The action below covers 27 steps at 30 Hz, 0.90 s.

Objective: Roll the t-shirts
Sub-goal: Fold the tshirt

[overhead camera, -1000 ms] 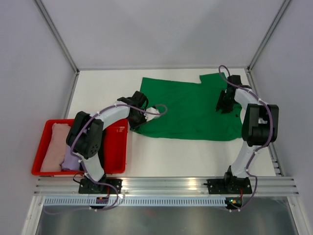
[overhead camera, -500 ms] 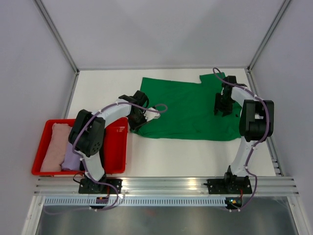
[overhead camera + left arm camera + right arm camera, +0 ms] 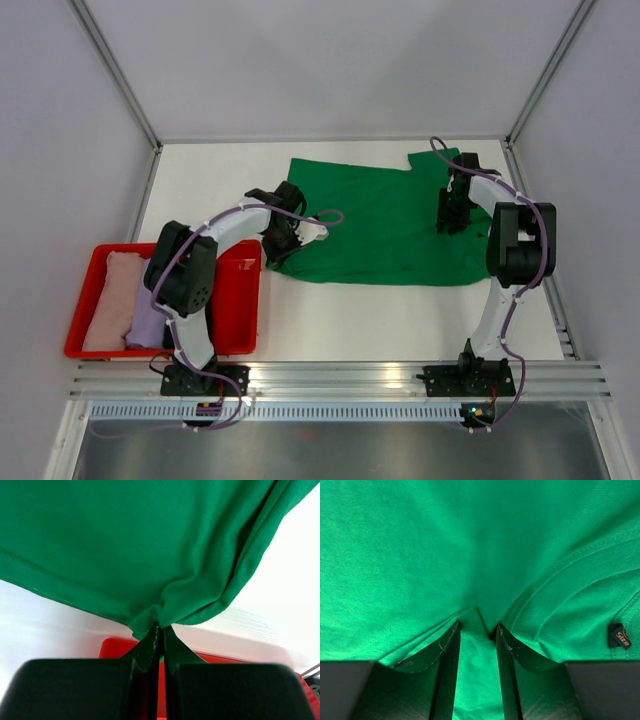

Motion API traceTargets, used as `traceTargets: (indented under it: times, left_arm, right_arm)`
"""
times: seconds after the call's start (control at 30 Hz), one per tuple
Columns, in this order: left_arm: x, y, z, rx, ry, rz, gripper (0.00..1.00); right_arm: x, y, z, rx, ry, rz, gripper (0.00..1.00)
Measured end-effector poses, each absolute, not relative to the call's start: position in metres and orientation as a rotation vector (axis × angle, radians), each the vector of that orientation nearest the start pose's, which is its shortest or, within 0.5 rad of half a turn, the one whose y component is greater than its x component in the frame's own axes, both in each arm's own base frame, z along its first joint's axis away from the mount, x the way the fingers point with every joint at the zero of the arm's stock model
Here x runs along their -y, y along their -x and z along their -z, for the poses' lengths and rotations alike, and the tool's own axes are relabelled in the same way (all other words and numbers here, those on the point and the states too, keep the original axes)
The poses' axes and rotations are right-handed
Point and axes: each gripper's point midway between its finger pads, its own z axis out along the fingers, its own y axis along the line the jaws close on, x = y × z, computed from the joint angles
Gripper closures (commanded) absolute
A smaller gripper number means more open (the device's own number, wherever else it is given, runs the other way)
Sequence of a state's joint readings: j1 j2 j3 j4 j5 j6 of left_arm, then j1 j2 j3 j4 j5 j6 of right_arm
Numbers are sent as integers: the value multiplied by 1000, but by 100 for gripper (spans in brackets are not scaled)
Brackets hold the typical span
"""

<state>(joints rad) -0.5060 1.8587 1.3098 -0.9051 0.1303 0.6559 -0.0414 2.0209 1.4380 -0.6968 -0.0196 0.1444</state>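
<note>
Your left pincer (image 3: 161,627) clamps the edge of the green shirt (image 3: 125,545) — cloth puckers there. Your right pincer (image 3: 476,624) is open around a fold near the size label (image 3: 618,636).

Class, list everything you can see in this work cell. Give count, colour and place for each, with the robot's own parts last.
green t-shirt: one, bright green, spread over the far middle of the table
red tray: one, red, near left
pale pink t-shirt: one, pale pink, left side of the tray
lavender t-shirt: one, lavender, in the tray beside the pink one
table: one, white
left gripper: one, black, shut on the green t-shirt's left edge
right gripper: one, black, on the shirt's right part, fabric bunched between its fingers, grip unclear
</note>
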Motion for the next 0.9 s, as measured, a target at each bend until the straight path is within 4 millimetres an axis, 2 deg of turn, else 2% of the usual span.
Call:
traceTargets:
  times: [0.13,0.47,0.57,0.6,0.67,0.7,0.9]
  left_arm:
    - [161,-297,-38,-2502,-1668,180,98]
    - [164,-303,-39,-2488,-1674,177,98]
    - [164,-303,-39,-2487,-1674,177,98]
    - [164,-303,-39,-2487,-1675,177,98]
    - [164,-303,-39,-2487,-1675,177,98]
    - [164,-303,-39,-2488,-1675,177,98]
    - [164,-304,-39,-2487,-1675,171,98]
  right_arm:
    - [1,-405,-17,-2839,-240,-45,54]
    - [-10,-402,-21,-2844,-216,14,58]
    - [-9,-401,-22,-2839,-219,42,70]
    - [-8,-401,-22,-2838,-224,50,83]
    - [-5,-401,-23,-2835,-239,73,96]
    - [-4,-401,-23,-2835,-244,83,98]
    - [3,-398,-23,-2838,-265,143,85]
